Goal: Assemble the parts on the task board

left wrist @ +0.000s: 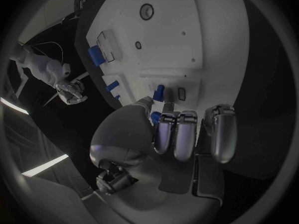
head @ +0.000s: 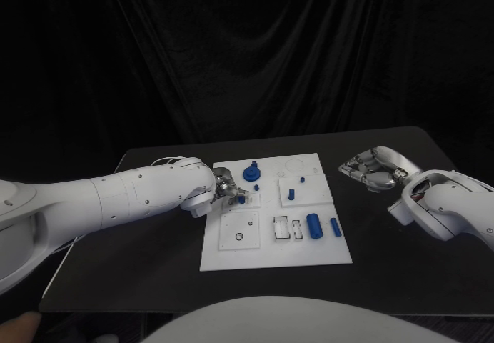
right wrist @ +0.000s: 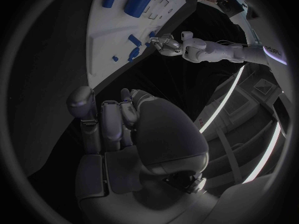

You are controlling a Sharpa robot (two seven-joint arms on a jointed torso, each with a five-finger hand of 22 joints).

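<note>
The black table [head: 401, 275] is carrying the white task board [head: 270, 256] at its middle. The left hand [head: 226, 190] is hovering over the board's left edge, pinching a small blue part [left wrist: 158, 92] between its fingertips. The right hand [head: 372, 171] is resting off the board's right side with its fingers curled in around nothing. Two blue cylinders [head: 314, 226] are lying side by side near the board's right edge, and a blue round part [head: 251, 172] is standing near its far edge.
</note>
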